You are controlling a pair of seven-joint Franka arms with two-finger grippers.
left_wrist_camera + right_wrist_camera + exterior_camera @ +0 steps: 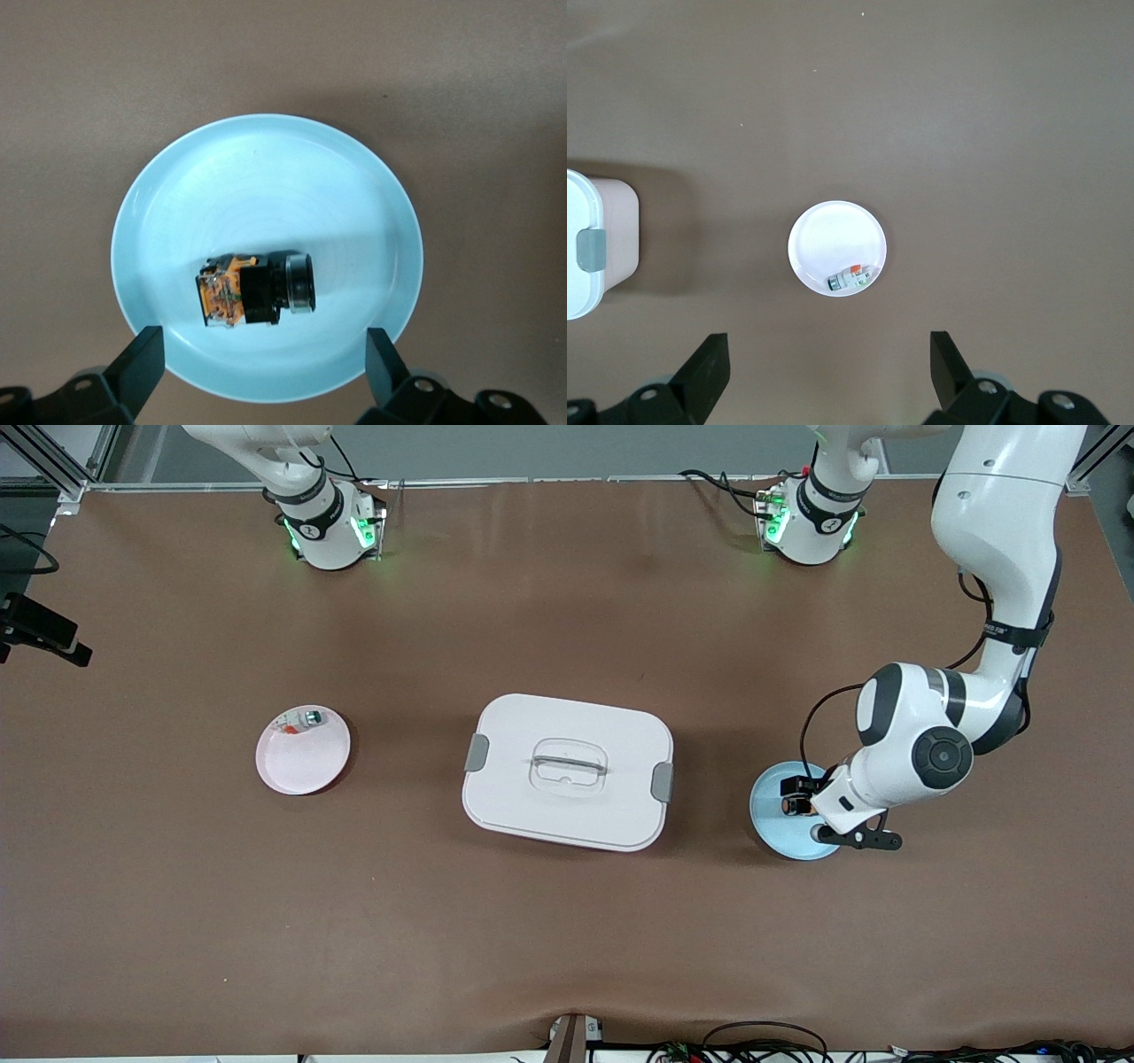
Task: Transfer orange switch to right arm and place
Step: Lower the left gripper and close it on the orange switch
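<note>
The orange switch (255,289), a tiny black block with an orange end, lies on its side on the light blue plate (266,186). That plate (784,831) sits toward the left arm's end of the table. My left gripper (263,365) is open and empty, low over the plate, with one finger on each side of the switch and clear of it. In the front view the left gripper (797,797) covers part of the plate. My right gripper (830,367) is open and empty, high over the table and partly in the front view, at its left edge.
A white lidded box (567,771) stands mid-table, also in the right wrist view (585,252). A pink plate (301,763) toward the right arm's end holds a whitish piece with a green tip (301,721); both show in the right wrist view (833,235), (852,279).
</note>
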